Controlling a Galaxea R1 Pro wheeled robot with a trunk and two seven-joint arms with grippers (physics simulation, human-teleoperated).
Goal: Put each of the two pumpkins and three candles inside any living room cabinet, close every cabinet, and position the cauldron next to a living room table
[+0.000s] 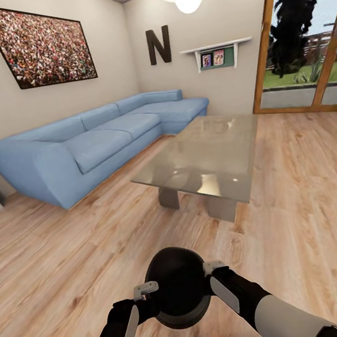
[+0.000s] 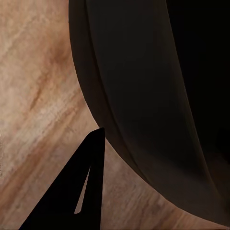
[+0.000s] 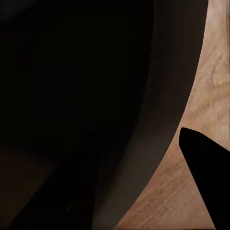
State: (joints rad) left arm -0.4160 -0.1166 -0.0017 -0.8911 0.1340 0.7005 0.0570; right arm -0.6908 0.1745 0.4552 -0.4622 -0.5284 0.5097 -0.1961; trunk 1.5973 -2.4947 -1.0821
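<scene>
The black cauldron (image 1: 178, 288) hangs low over the wooden floor right in front of me, held between both arms. My left gripper (image 1: 149, 300) grips its rim on the left side and my right gripper (image 1: 212, 277) grips the rim on the right. In the left wrist view one dark finger (image 2: 81, 191) lies outside the cauldron's wall (image 2: 143, 96); the other finger is hidden. The right wrist view shows the same: an outer finger (image 3: 206, 172) beside the cauldron's wall (image 3: 120, 143). The glass-topped coffee table (image 1: 210, 155) stands a short way ahead. Pumpkins, candles and the cabinet are out of view.
A long blue corner sofa (image 1: 92, 143) runs along the left wall behind the table. Wood-framed glass doors (image 1: 303, 56) open to a garden at the right. Bare wooden floor (image 1: 319, 208) stretches to the table's right and between me and the table.
</scene>
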